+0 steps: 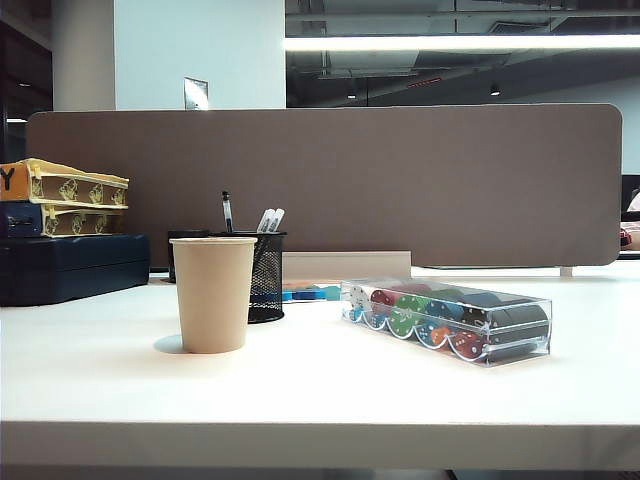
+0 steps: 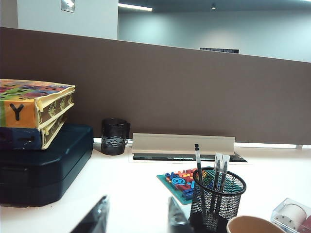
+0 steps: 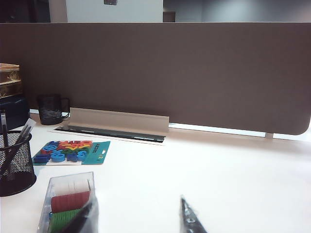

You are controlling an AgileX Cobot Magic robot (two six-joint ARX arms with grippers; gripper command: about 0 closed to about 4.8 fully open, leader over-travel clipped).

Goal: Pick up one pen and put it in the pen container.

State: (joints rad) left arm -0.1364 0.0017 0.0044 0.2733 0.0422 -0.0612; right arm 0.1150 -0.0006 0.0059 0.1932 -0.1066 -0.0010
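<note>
3 pens, 1 slim black pen [image 2: 198,165] included, stand in the black wire-mesh pen container [image 2: 217,199]; left gripper [image 2: 136,218] and right gripper [image 3: 138,218] hover wide, empty; nothing remains but retreat.

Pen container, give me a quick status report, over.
Left gripper and right gripper open, empty, held back. Pen upright in the pen container with two white-tipped pens. Paper cup just in front.

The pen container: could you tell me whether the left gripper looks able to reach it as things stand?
Probably yes. The left gripper is open and empty, with bare table between it and the pen container. The paper cup beside the container could crowd a sideways approach.
</note>
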